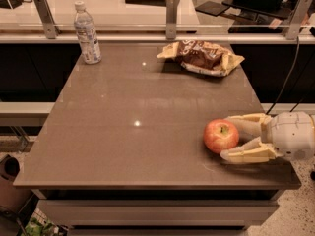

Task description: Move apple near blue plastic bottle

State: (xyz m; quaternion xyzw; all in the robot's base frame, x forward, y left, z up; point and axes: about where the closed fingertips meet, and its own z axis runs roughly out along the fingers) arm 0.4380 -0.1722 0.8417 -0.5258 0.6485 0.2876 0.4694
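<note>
Camera view showed the round, glossy red-orange apple [221,135] at the near right of the smooth brown surface [138,146], its right half pinched between the hand's [226,137] blunt cream fingers [248,154]. The slim, clear blue plastic bottle [87,33] stood upright far left, well apart; a crinkled snack bag [203,57] lay far right.

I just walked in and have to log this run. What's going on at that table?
The robot's gripper is at the table's front right corner, with its two fingers clamped on either side of the apple. The apple rests on the tabletop and has not yet been lifted. The blue plastic bottle stands upright at the far left corner, well away from the apple. A snack bag lies near the far right edge.
</note>
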